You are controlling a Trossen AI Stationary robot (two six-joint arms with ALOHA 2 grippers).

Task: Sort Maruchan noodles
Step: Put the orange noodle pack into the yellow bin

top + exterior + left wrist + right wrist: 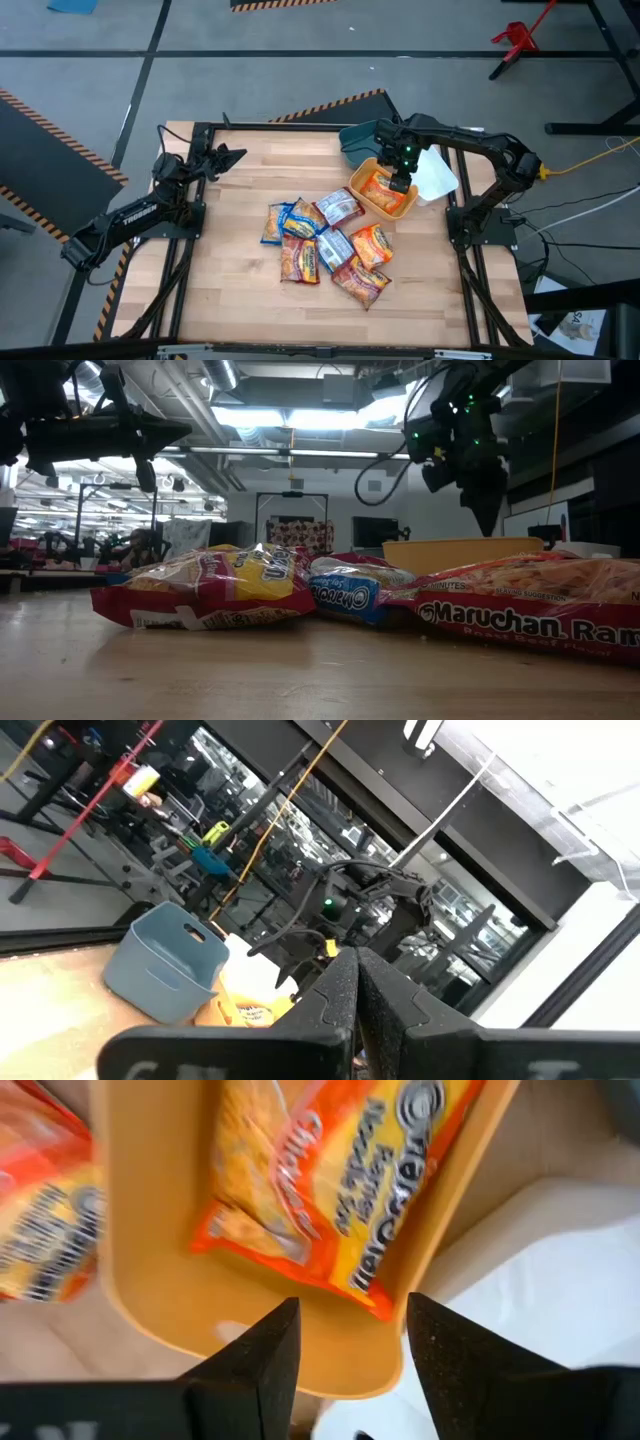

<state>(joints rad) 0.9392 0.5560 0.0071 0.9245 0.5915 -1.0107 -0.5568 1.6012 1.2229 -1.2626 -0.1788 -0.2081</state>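
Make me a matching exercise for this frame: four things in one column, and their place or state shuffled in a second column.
Things:
1. orange packet
2. left gripper
3. right gripper
4. teal bin

Place or state:
A. raised at the table's left rear, fingers shut
B. lying in the yellow bin
C. open, above the yellow bin
D. at the table's back edge, behind the yellow bin

Pairs: 1-B, 2-A, 3-C, 4-D
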